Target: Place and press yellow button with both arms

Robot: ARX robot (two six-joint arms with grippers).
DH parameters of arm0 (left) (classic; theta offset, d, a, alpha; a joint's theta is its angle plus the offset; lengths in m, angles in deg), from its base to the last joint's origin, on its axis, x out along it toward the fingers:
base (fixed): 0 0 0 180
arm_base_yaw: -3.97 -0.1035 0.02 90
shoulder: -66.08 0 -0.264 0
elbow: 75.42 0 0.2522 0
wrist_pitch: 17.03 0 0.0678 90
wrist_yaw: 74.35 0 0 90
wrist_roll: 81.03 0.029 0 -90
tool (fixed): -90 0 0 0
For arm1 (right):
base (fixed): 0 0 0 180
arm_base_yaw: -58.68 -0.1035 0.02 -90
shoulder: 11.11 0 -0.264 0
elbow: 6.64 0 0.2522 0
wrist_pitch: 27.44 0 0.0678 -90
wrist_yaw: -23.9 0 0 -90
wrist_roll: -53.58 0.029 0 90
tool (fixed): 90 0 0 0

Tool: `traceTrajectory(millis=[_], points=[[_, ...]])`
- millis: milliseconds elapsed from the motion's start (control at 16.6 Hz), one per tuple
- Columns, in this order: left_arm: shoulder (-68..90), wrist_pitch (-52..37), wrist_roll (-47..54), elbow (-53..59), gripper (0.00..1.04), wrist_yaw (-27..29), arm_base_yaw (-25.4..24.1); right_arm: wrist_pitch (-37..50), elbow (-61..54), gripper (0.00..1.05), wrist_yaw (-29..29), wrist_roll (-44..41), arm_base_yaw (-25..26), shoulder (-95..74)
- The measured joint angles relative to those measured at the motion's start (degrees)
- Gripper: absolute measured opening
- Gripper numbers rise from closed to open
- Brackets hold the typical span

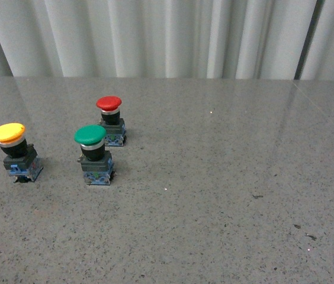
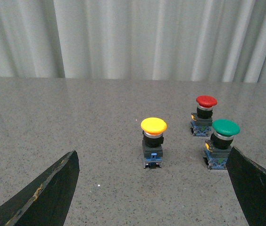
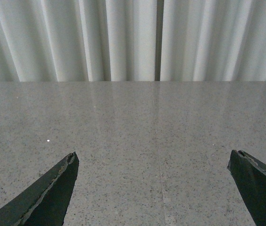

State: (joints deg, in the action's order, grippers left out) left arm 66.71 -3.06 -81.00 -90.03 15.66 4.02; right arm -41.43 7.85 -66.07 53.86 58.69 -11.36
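Note:
The yellow button (image 1: 16,151) stands upright on the grey table at the left; it has a yellow cap, black body and blue-grey base. In the left wrist view the yellow button (image 2: 153,141) stands ahead of my open, empty left gripper (image 2: 153,162), roughly in line with the gap between its jaws and apart from them. My right gripper (image 3: 153,160) is open and empty over bare table; no button shows in its view. Neither arm shows in the front view.
A green-capped button (image 1: 95,154) and a red-capped button (image 1: 111,120) stand to the right of the yellow one. In the left wrist view the green button (image 2: 220,149) sits close to one finger (image 2: 258,188). A white curtain (image 1: 167,35) hangs behind the table.

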Motion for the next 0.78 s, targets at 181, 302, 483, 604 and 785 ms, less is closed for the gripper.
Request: traceTrajectory(millis=[181, 302, 483, 604, 785], points=[[0.0, 0.0, 0.0, 0.0, 0.98, 0.0, 0.0, 0.0, 0.0, 0.98, 0.0, 0.0, 0.0, 0.0], [0.0, 0.0, 0.0, 0.0, 0.98, 0.0, 0.0, 0.0, 0.0, 0.98, 0.0, 0.0, 0.0, 0.0], [0.0, 0.0, 0.0, 0.0, 0.98, 0.0, 0.0, 0.0, 0.0, 0.98, 0.0, 0.0, 0.0, 0.0], [5.1, 4.3, -0.1, -2.0, 0.98, 11.8, 5.1, 0.0, 0.0, 0.98, -0.1, 0.0, 0.0, 0.0], [19.5, -6.1, 1.2, -5.7, 0.98, 20.4, 5.6, 0.0, 0.0, 0.98, 0.0, 0.0, 0.0, 0.0]])
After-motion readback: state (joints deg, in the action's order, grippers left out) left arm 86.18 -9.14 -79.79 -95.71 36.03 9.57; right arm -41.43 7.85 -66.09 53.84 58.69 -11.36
